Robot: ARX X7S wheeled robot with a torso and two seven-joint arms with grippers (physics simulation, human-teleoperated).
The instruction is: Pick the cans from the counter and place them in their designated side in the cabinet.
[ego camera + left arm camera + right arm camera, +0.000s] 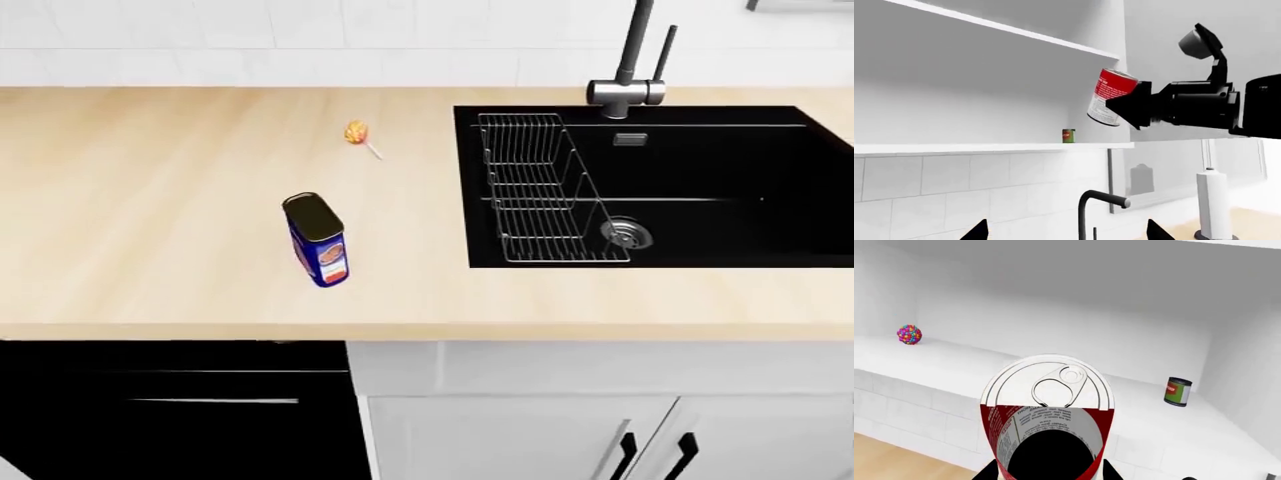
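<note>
I've got the right gripper [1121, 106] clamped on the red and white can [1109, 96], tilted in front of the cabinet shelf [987, 148]. A small green can [1177, 391] and a colorful ball [909, 334] already sit there. Blue can [318, 240] stands on the counter [147, 220] near a lollipop [356, 133]; left gripper's [1066, 231] fingers are spread wide, holding nothing

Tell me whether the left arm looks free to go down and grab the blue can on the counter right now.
Probably yes. The left gripper looks open and empty, raised near the cabinet. The blue can stands alone on the counter, nothing crowding it; only the lollipop lies apart.
</note>
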